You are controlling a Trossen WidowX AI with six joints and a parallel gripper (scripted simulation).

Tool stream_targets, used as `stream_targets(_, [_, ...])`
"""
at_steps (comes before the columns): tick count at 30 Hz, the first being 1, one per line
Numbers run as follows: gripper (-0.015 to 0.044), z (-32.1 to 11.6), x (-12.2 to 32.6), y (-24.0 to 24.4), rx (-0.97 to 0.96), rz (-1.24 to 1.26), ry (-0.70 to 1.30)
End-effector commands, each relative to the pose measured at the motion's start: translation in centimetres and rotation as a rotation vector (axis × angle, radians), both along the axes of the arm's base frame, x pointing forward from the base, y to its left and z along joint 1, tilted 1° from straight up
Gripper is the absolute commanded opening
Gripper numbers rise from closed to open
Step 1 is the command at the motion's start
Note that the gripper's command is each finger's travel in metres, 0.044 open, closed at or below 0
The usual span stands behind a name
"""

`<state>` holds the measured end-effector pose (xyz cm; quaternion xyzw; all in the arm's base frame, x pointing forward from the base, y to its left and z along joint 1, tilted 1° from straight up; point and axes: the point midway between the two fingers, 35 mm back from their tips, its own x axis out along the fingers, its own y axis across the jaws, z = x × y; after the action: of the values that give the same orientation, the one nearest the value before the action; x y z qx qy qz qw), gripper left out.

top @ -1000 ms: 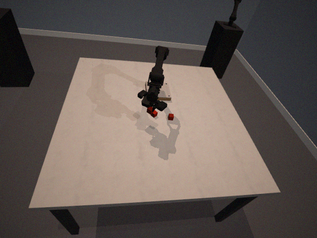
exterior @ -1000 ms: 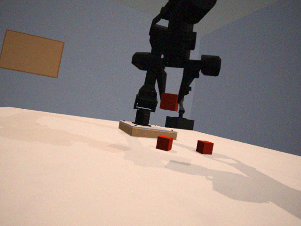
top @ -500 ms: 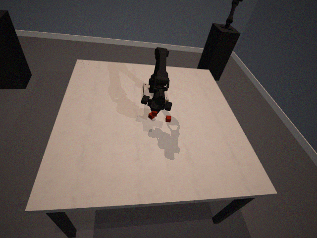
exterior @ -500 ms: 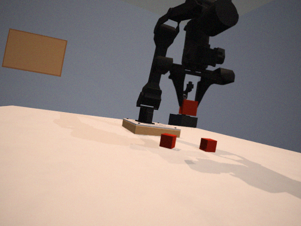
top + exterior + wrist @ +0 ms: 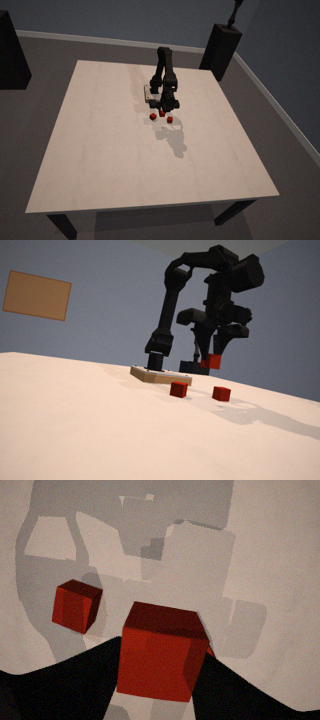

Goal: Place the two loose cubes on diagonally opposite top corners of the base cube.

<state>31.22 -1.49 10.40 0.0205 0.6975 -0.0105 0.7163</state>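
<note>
Red cube (image 5: 212, 361) hangs clamped between the gripper (image 5: 210, 357)'s part-closed fingers (image 5: 204, 345), above 2 cubes on the table (image 5: 77, 420); nothing is stacked yet.

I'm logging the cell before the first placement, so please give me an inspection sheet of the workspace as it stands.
Surface: pale table top, crossed by the arm's shadow.
Job's things: three red cubes; held cube is in the air, clear of the table; left cube and right cube rest apart on the table. Nothing is stacked yet.
Clutter: nothing seen.
Grippers: gripper pointing down, shut on the held cube.
Cables: nothing seen.
Surroundings: arm's wooden base plate; dark pillars on the grey floor; tan panel on the blue wall.
</note>
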Motion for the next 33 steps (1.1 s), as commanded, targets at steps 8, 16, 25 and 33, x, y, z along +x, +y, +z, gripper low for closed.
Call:
stream_targets(8, [0.0105,-0.8,-1.2,2.9,-0.006,0.282,-0.003])
stream_targets(16, [0.0105,-1.4,-2.2,5.0,-0.009,0.491,-0.005])
stream_targets(25, [0.0105,-1.9,-3.0,6.3,-0.012,0.635,-0.007])
stream_targets(33, [0.0105,-1.9,-3.0,6.3,-0.012,0.635,-0.007])
